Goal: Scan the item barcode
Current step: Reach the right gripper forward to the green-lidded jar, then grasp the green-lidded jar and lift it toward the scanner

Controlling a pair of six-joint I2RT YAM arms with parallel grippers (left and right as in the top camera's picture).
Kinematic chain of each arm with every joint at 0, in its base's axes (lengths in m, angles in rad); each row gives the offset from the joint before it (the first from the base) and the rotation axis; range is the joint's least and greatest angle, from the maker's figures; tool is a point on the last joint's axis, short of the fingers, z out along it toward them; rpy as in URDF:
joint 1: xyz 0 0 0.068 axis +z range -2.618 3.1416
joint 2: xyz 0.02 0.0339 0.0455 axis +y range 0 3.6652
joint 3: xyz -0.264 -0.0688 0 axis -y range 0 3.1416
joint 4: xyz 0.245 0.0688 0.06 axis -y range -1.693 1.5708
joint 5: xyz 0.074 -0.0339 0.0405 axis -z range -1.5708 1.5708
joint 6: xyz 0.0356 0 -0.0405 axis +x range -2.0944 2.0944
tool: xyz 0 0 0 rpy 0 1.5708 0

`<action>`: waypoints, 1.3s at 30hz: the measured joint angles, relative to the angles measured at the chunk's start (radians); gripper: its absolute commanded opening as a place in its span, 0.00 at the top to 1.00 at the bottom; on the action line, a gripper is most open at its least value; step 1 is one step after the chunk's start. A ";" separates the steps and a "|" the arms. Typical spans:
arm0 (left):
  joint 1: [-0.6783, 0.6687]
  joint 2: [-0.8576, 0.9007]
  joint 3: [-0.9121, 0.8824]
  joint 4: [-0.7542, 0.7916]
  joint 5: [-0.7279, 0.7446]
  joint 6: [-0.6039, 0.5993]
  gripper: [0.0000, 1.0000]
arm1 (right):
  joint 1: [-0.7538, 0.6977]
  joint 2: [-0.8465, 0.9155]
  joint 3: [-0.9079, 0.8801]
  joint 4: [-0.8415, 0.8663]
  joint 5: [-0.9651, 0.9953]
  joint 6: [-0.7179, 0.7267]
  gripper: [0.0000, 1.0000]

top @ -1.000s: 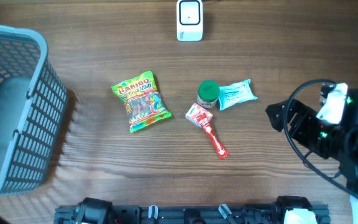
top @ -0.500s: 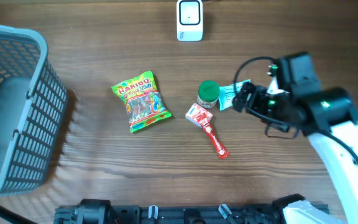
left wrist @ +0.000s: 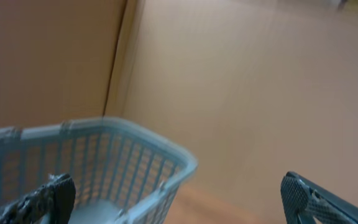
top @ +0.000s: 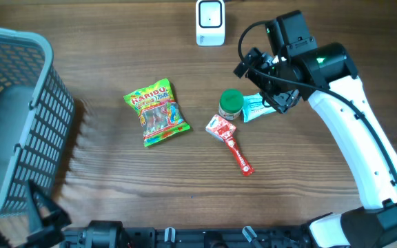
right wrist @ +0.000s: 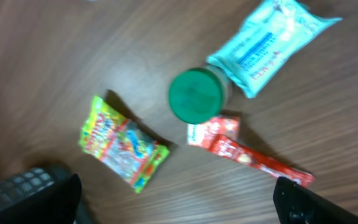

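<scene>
Overhead alone shows the scanner, with the right hand wide open and empty above the blue packet. Its wrist view shows that packet beside the green-lidded jar; the left hand, equally open and empty, faces the basket

At frame's left edge, basket. Top centre, scanner. Mid-frame, left to right: candy bag, jar, flat packet just beside the jar. Just below the jar, long sachet, slanting toward lower right.
</scene>
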 measured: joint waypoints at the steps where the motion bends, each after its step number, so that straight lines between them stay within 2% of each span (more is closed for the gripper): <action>1: 0.000 0.000 -0.012 -0.033 -0.007 -0.003 0.00 | 0.000 0.004 0.001 -0.002 0.003 0.021 0.01; 8: 0.000 0.000 -0.179 -0.056 -0.022 -0.016 0.00 | 0.000 0.214 0.010 -0.065 0.005 0.237 0.01; 15: 0.000 0.000 -0.233 -0.056 -0.022 -0.016 0.00 | 0.018 0.307 0.010 -0.066 -0.086 0.672 0.00; 19: 0.000 0.000 -0.233 -0.056 -0.022 -0.016 0.00 | 0.056 0.354 0.010 0.012 -0.109 0.848 0.00; 25: 0.000 0.000 -0.233 -0.056 -0.022 -0.015 0.00 | 0.059 0.407 0.010 0.121 -0.095 0.919 0.00; 31: 0.000 0.000 -0.233 -0.056 -0.022 -0.016 0.00 | 0.059 0.424 0.011 0.119 -0.035 0.937 0.00; 36: 0.000 0.000 -0.233 -0.055 -0.023 -0.016 0.00 | 0.059 0.536 0.010 0.119 -0.036 0.936 0.01; 39: 0.000 0.000 -0.233 -0.055 -0.021 -0.016 0.00 | 0.058 0.569 0.010 0.119 -0.031 0.930 0.15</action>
